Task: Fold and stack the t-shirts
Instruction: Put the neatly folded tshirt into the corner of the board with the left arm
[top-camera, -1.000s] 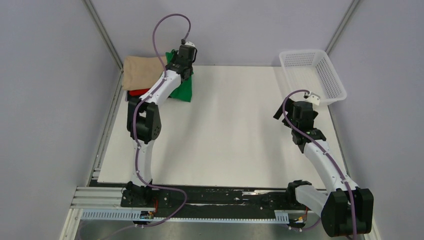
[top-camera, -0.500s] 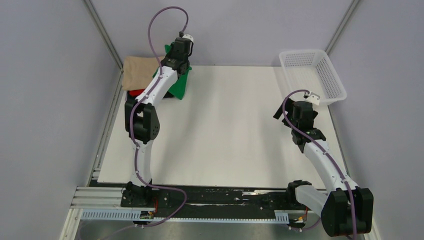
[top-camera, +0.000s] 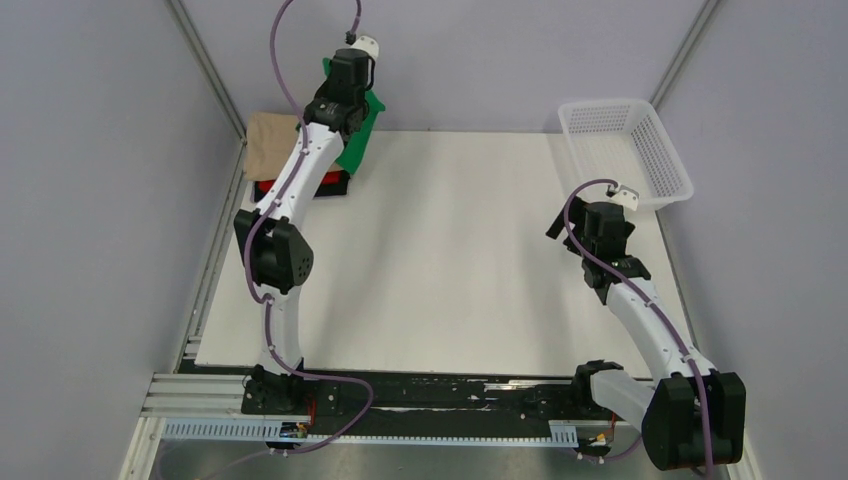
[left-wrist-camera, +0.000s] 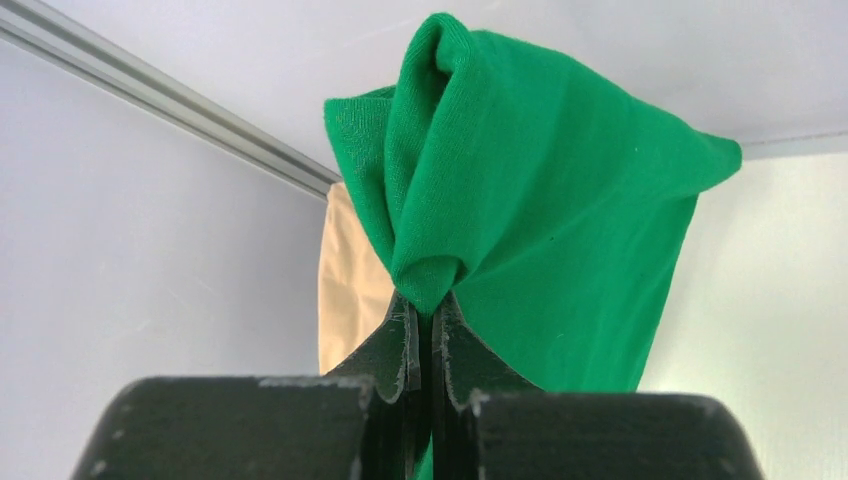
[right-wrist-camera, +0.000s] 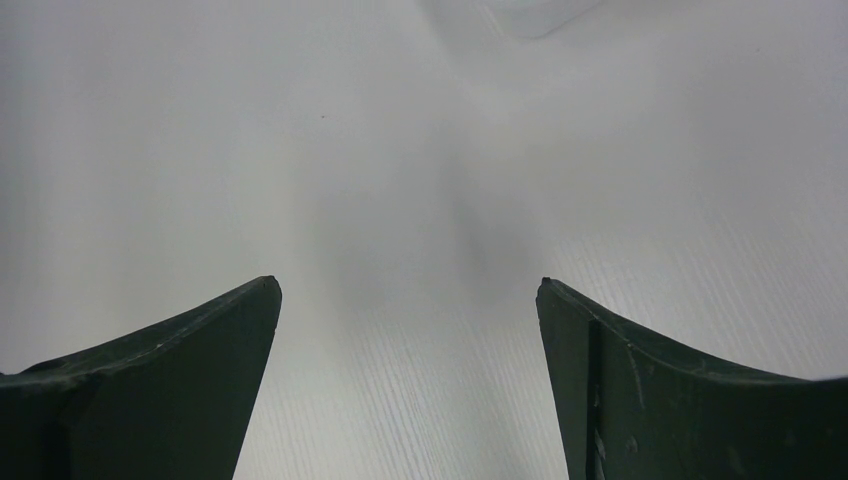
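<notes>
Up at the table's (top-camera: 450, 260) 11 o'clock corner, the left end effector (left-wrist-camera: 428, 312) is pinching a bunch of the green t-shirt (left-wrist-camera: 540, 220) and holding it lifted, with the cloth hanging down. The beige t-shirt (top-camera: 268, 140) is lying flat just at its 9 o'clock, and the red t-shirt (top-camera: 331, 178) is peeking out below. Over at 3 o'clock the right end effector (right-wrist-camera: 410, 290) is hovering above bare table, fingers spread wide and gripping nothing. A white basket (top-camera: 662, 150) is sitting at 1 o'clock.

T-shirts (top-camera: 270, 145) far left, basket (top-camera: 666, 150) far right
</notes>
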